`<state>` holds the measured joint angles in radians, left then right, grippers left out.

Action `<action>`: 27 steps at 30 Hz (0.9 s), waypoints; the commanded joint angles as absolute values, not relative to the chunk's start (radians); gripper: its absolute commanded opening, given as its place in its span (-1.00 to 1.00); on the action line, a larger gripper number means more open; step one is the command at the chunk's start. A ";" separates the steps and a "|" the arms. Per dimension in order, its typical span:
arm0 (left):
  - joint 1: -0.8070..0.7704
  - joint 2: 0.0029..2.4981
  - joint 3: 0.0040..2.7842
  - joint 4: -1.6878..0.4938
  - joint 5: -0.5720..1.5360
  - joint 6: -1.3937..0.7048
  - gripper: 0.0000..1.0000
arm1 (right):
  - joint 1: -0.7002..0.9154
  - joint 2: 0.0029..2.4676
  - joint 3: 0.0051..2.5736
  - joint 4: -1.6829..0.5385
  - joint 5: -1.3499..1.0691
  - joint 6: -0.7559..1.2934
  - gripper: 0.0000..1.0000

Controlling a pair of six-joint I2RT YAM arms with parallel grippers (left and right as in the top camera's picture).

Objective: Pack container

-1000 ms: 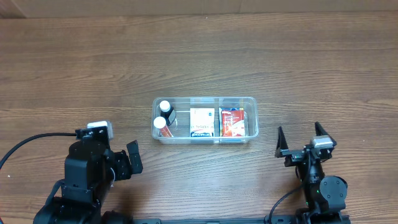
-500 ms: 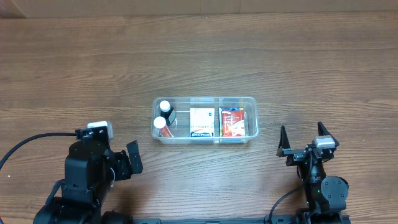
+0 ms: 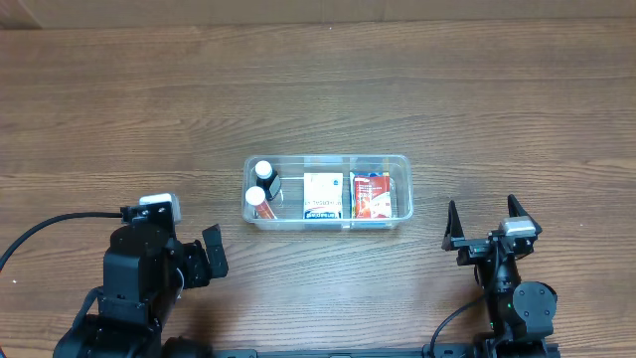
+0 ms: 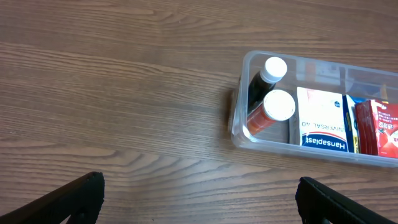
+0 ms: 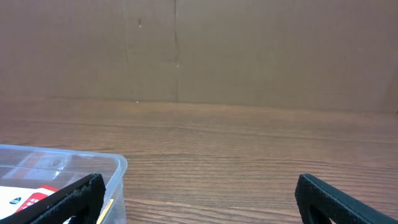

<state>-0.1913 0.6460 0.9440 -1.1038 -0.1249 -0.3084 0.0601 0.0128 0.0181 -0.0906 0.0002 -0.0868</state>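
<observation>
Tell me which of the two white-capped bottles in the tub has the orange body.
The orange bottle, in the near left corner of the container. The dark bottle beside it sits in the far left corner.

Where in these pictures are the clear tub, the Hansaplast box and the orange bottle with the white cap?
container (image 3: 328,156), overhead view, on its far rim.
Hansaplast box (image 4: 322,119), left wrist view, on the middle of its white face.
orange bottle (image 4: 279,106), left wrist view, on its white cap.
</observation>
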 commanded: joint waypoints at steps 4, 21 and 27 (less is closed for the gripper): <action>-0.135 0.580 0.908 -1.140 -0.142 -0.302 0.99 | 0.057 0.003 0.008 -0.084 -0.002 -0.094 1.00; -0.011 0.050 0.099 -0.077 0.010 0.092 0.99 | 0.057 0.003 0.008 -0.084 -0.002 -0.094 1.00; 0.013 0.012 0.005 -0.071 0.061 0.075 1.00 | 0.057 0.003 0.008 -0.084 -0.002 -0.094 1.00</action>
